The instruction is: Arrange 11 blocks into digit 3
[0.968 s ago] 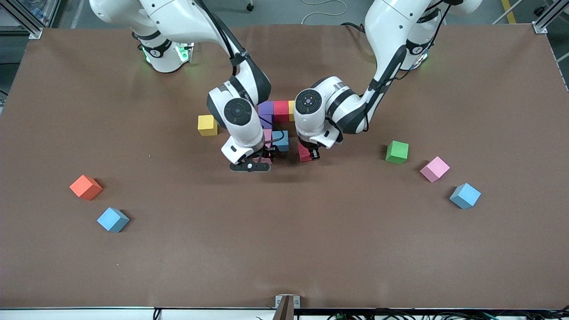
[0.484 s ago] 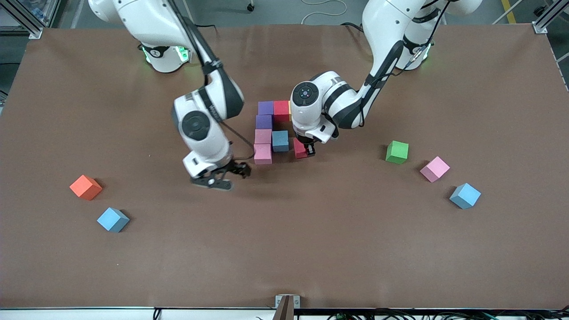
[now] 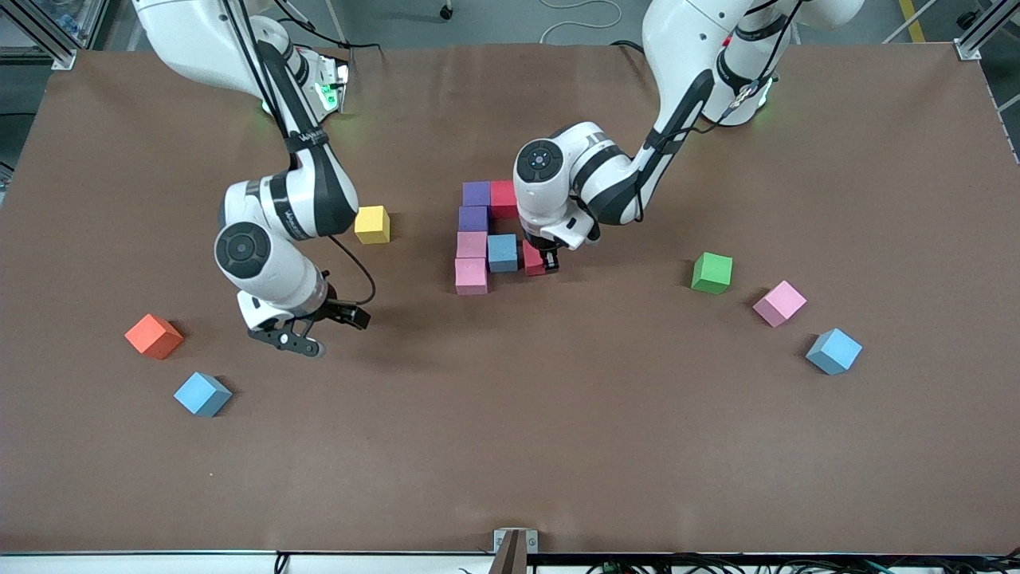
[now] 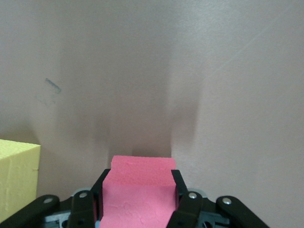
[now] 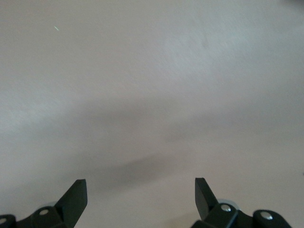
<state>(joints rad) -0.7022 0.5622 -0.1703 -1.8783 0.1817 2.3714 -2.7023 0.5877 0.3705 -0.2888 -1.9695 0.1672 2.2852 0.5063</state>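
Swinging away from the cluster of blocks (image 3: 488,239), the right gripper (image 3: 307,328) hung with jaws released over bare surface (image 3: 510,430) near the yellow cube (image 3: 154,336), while the left gripper (image 3: 548,262) clenched a red block (image 3: 532,259) beside the light blue block (image 3: 502,252)

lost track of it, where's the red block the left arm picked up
In the front view the red block is shut in the left gripper, right beside the light blue block in the block cluster mid-table.
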